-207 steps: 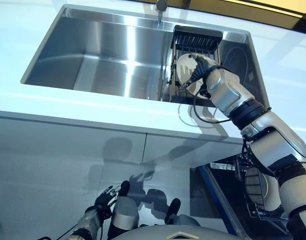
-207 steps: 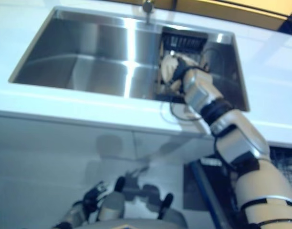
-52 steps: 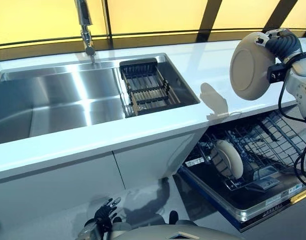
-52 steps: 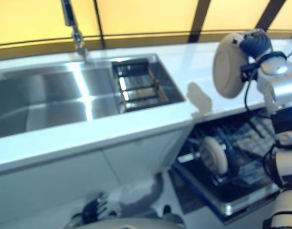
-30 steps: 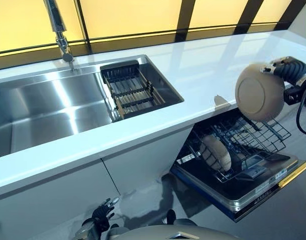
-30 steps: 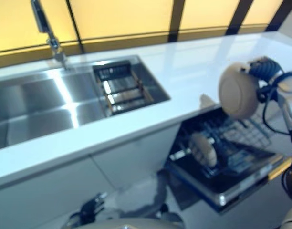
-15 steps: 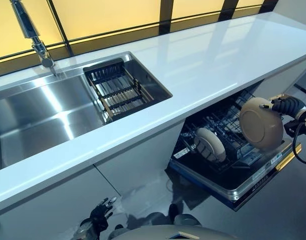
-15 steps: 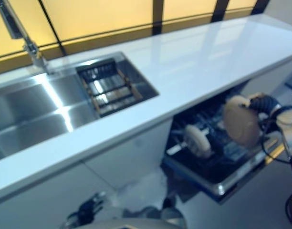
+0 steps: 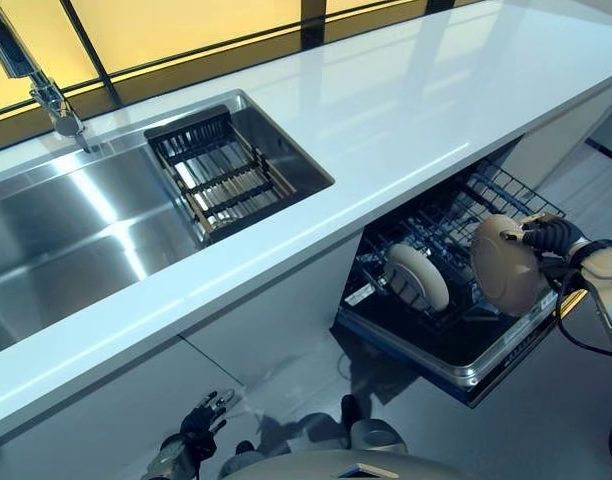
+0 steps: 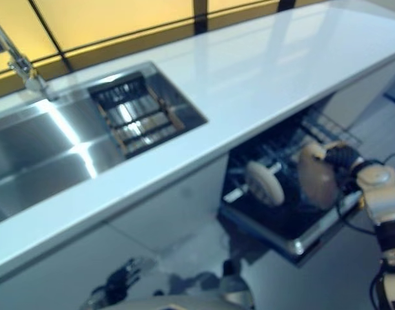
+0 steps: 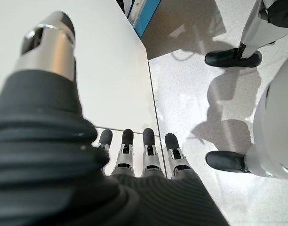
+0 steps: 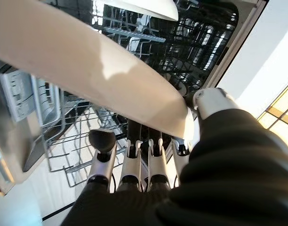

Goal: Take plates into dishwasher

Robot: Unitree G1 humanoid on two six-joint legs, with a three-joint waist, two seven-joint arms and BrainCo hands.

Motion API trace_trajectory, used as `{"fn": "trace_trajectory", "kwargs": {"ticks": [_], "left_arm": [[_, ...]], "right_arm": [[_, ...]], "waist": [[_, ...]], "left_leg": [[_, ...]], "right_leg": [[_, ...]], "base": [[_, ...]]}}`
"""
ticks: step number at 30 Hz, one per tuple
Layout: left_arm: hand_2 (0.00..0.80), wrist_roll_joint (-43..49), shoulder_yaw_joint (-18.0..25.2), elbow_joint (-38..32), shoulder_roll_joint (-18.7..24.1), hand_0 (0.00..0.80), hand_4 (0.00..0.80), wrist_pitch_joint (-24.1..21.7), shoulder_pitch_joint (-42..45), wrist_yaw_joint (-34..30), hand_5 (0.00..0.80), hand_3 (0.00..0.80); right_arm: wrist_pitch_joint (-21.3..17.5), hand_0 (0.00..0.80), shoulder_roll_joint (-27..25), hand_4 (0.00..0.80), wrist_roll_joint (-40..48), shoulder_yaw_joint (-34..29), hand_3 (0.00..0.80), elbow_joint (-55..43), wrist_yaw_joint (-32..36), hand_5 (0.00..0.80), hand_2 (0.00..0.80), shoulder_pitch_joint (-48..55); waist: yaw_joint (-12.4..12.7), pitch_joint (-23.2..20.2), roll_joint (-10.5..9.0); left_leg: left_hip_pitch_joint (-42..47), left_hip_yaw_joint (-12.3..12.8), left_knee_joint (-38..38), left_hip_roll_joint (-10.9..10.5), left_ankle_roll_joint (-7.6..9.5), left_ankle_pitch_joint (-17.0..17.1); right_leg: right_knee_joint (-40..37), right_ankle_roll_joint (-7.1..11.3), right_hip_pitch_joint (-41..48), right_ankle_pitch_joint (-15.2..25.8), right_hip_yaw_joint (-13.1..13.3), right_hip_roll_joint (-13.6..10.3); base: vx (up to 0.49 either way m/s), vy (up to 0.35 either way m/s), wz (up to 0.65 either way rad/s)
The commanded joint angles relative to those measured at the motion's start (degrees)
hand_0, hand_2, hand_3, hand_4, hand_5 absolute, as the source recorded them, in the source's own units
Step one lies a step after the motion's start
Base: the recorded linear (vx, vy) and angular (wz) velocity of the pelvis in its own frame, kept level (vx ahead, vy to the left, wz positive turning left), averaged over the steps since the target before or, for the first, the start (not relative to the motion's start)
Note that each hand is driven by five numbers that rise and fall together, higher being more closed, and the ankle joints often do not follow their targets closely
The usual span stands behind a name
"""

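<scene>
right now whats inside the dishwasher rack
One cream plate stands on edge in the dishwasher rack. The right hand holds a second plate over it, hiding the tines behind.

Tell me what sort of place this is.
A kitchen, most likely. A steel sink with a tap is set into a long white counter, and below it an open dishwasher has one plate racked while the right hand holds another plate over it.
</scene>
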Motion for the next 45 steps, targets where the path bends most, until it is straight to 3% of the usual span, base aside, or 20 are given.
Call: {"fn": "trace_trajectory", "kwargs": {"ticks": [1, 11, 37, 45], "left_arm": [[0.0, 1.3, -0.4, 0.0, 2.4, 0.0, 0.0, -1.6, -2.8, -1.1, 0.0, 0.0], [0.0, 0.3, -1.4, -0.5, 2.4, 0.0, 0.0, -1.3, -3.0, -1.5, 0.0, 0.0], [0.0, -0.7, -2.8, -1.8, 2.2, 0.0, 0.0, -1.0, -3.9, -1.3, 0.0, 0.0], [0.0, -1.2, -3.0, -2.4, 2.6, 0.0, 0.0, -0.7, -4.9, -1.1, 0.0, 0.0]], "right_arm": [[-3.9, 0.8, 2.7, 0.8, -2.5, 0.7, 0.8, 3.1, -3.5, 0.8, 0.8, -5.0], [-5.1, 0.8, 3.8, 0.8, -5.9, 4.7, 0.8, 7.4, -6.6, 0.8, 0.8, -10.6], [-6.8, 0.8, 4.3, 0.8, -8.5, 10.0, 0.8, 9.9, -4.8, 0.8, 0.8, -15.2], [-9.7, 0.8, 4.4, 0.8, -14.4, 13.5, 0.8, 13.4, -2.8, 0.8, 0.8, -15.2]], "waist": [[2.0, 0.3, -3.05], [3.6, 1.5, -1.02], [5.2, 3.0, -0.02], [5.6, 3.8, 0.18]], "left_leg": [[-0.1, -3.5, 0.1, -1.4, 3.54, -1.4], [-1.5, -5.5, 0.1, -1.8, 3.02, -0.8], [-3.4, -7.3, 0.1, -2.3, 2.85, -0.2], [-4.0, -7.7, 0.1, -2.5, 2.76, 0.0]], "right_leg": [[0.2, 0.86, 1.0, 0.3, -1.4, -1.4], [0.2, 0.57, 0.3, 0.3, -2.8, -2.0], [0.2, 0.24, -0.5, 0.3, -4.0, -3.0], [0.2, 0.28, -0.8, 0.4, -4.3, -3.2]], "base": [[0.0, 0.0, 0.0], [-0.006, -0.008, 0.03], [-0.008, -0.01, 0.04], [-0.023, -0.007, 0.02]]}}
